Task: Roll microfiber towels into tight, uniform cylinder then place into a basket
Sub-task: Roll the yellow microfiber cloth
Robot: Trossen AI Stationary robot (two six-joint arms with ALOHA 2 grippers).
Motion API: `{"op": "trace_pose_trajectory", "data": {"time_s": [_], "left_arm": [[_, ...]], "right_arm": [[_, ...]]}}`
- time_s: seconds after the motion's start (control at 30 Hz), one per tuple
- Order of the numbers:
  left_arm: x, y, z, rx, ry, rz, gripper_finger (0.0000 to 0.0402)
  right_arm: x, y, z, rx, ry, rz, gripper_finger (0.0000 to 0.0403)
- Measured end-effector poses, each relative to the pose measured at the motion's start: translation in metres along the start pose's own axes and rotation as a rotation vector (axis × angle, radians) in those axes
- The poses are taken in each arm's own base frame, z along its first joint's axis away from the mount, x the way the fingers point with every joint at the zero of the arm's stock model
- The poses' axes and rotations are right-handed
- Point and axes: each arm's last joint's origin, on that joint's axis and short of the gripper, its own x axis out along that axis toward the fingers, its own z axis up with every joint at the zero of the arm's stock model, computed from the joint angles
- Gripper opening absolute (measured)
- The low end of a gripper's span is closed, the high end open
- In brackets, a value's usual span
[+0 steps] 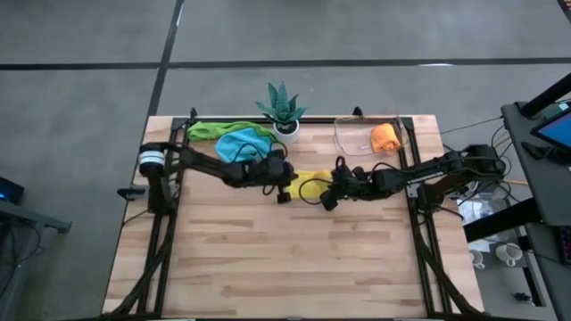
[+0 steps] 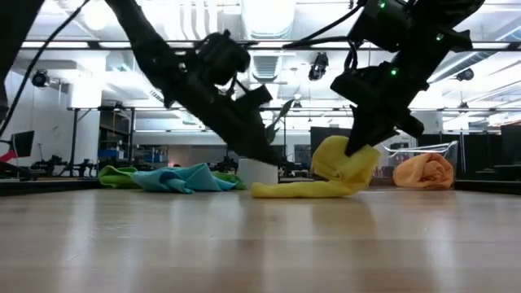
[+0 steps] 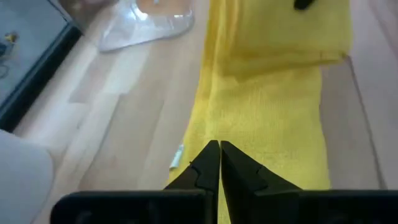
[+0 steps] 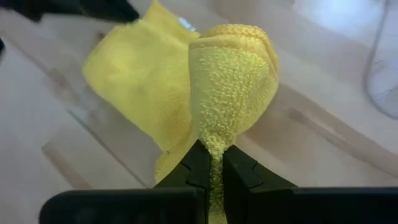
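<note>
At table centre: yellow towel [image 1: 308, 182], soft, light and limp, one end lying flat, the other lifted in a loose roll. Right gripper [image 4: 211, 163] clamped on that roll; left gripper [image 3: 219, 163] closed, pinning the flat end. Best taken by a bunched edge (it sags elsewhere). Basket [image 1: 357, 138] holds an orange roll [image 1: 384, 137]

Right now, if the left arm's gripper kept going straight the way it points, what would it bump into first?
Probably more of the yellow towel stretched ahead of the left gripper, then its folded-over end, which the right gripper holds; depth is hard to judge.
</note>
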Motion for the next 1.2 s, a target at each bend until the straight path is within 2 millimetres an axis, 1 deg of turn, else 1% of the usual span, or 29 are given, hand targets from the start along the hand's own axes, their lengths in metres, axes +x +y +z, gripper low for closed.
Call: {"op": "trace_pose_trajectory", "data": {"time_s": [0.07,0.13,0.23,0.33,0.4,0.5,0.57,0.83,1.03,1.2], "left_arm": [[0.008,-0.003,-0.007,0.003,0.015,-0.008,0.0000],[0.016,-0.011,-0.017,-0.015,0.038,-0.025,0.0000],[0.029,-0.025,-0.027,-0.058,0.027,-0.043,0.0000],[0.040,-0.037,-0.031,-0.118,-0.010,-0.051,0.0000],[0.044,-0.043,-0.033,-0.159,-0.035,-0.059,0.0000],[0.045,-0.052,-0.032,-0.215,-0.073,-0.075,0.0000],[0.043,-0.055,-0.030,-0.217,-0.079,-0.085,0.0000],[0.042,-0.058,-0.021,-0.246,-0.099,-0.098,0.0000],[0.042,-0.058,-0.020,-0.279,-0.103,-0.099,0.0000],[0.042,-0.058,-0.020,-0.280,-0.109,-0.094,0.0000]], "right_arm": [[0.001,-0.002,0.002,0.013,-0.011,-0.011,0.0013],[0.002,-0.004,0.005,0.041,-0.018,-0.023,0.0013],[0.005,-0.009,0.009,0.087,-0.037,-0.050,0.0013],[0.007,-0.014,0.014,0.115,-0.039,-0.071,0.0013],[0.008,-0.018,0.015,0.117,-0.030,-0.093,0.0013],[0.008,-0.025,0.013,0.091,0.021,-0.160,0.0013],[0.006,-0.028,0.014,0.070,0.056,-0.203,0.0013],[-0.001,-0.024,0.022,-0.016,0.090,-0.235,0.0013],[0.001,-0.027,0.020,-0.058,0.087,-0.304,0.0013],[0.014,-0.027,0.014,-0.101,0.129,-0.349,0.0013]]}}
